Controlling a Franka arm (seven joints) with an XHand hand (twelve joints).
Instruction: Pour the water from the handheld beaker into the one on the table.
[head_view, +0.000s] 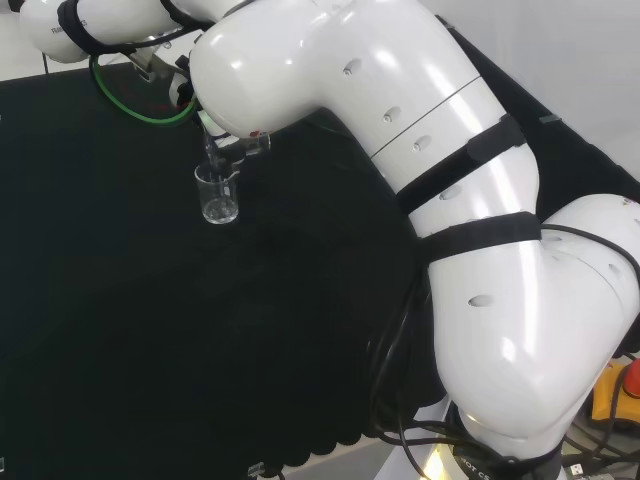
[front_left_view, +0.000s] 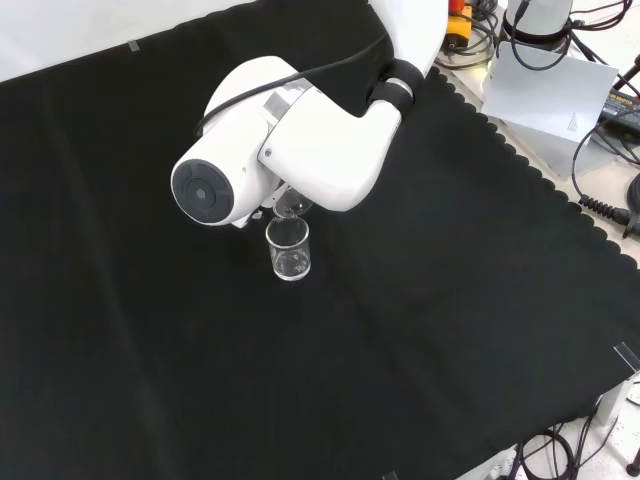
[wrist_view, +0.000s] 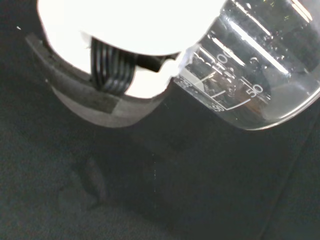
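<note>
Table beaker: we find it upright on the black cloth, left of centre in the front view. Handheld beaker: tilted, its lip just above the table beaker's rim. Hand: holding the tilted glass, its fingers closed on it.

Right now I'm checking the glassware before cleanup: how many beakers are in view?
2. One beaker stands upright on the black cloth. The handheld beaker is tilted just above it, its lip over the standing one's mouth. The arm's links may hide other clear ware.
</note>
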